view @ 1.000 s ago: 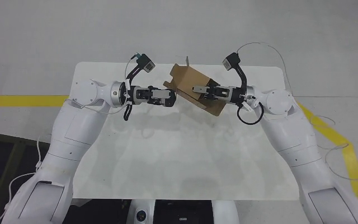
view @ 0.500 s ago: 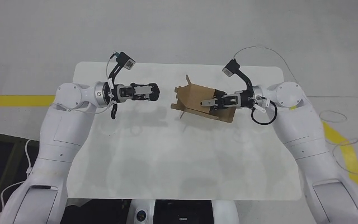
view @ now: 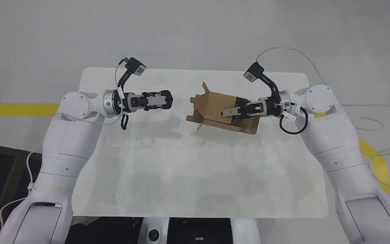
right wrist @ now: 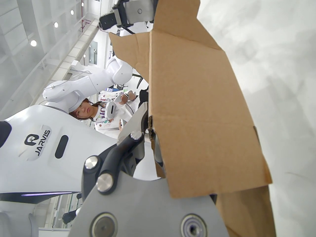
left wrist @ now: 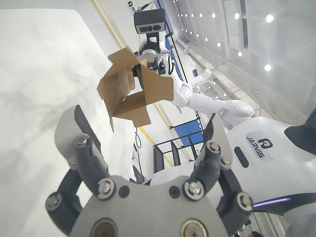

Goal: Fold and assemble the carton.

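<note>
In the top view the brown carton (view: 213, 108) is just right of centre in the upper half of the frame, over the white bench (view: 183, 183), partly unfolded with loose flaps spread toward the frame's left. The right tool (view: 228, 112) is clamped on one carton wall from the right-hand side. The left tool (view: 169, 99), left of the carton and apart from it, has its fingers spread wide, holding nothing, and points at the carton's open end.
</note>
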Controlling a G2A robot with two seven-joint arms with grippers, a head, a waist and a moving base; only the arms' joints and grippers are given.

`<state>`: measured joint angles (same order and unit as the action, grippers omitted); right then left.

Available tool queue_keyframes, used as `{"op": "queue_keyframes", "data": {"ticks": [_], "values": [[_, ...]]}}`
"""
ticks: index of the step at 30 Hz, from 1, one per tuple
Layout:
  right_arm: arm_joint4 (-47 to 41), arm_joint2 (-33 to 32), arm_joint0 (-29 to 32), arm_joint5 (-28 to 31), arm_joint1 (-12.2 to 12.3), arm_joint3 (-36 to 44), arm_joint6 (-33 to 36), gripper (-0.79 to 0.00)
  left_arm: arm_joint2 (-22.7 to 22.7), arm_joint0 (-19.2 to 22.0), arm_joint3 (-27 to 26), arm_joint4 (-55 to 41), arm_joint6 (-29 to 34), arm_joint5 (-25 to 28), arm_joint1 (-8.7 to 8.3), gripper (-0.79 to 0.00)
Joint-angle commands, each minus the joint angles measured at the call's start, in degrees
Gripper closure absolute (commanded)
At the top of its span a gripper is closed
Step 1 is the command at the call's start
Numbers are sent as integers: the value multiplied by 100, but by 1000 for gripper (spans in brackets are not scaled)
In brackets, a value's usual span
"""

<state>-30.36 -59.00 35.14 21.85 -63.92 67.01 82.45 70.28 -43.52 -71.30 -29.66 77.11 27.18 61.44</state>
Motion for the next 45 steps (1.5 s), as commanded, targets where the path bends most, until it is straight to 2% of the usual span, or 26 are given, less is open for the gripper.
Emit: {"op": "queue_keyframes", "data": {"ticks": [1, 8, 12, 18, 31, 45], "values": [[-69, -9, -4, 13, 19, 36, -13, 0, 3, -53, -33, 67, -139, -43, -3, -785], [-224, -34, 20, -34, 104, 209, 34, 0, 29, -223, -54, 533, -660, -325, -41, -785], [-371, -80, 61, -63, 165, 403, 64, 0, -107, -178, 120, 690, -945, -568, -15, -785], [-576, -24, 97, -56, 210, 637, 56, 0, -387, -59, 268, 875, -1094, -663, 45, -785], [-925, 368, -57, 135, 134, 582, -134, 0, -834, 140, 262, 1037, -1093, -735, 152, -785], [-994, 535, -231, 275, 84, 345, -275, 0, -925, 159, -32, 889, -829, -741, 167, -785]]}}
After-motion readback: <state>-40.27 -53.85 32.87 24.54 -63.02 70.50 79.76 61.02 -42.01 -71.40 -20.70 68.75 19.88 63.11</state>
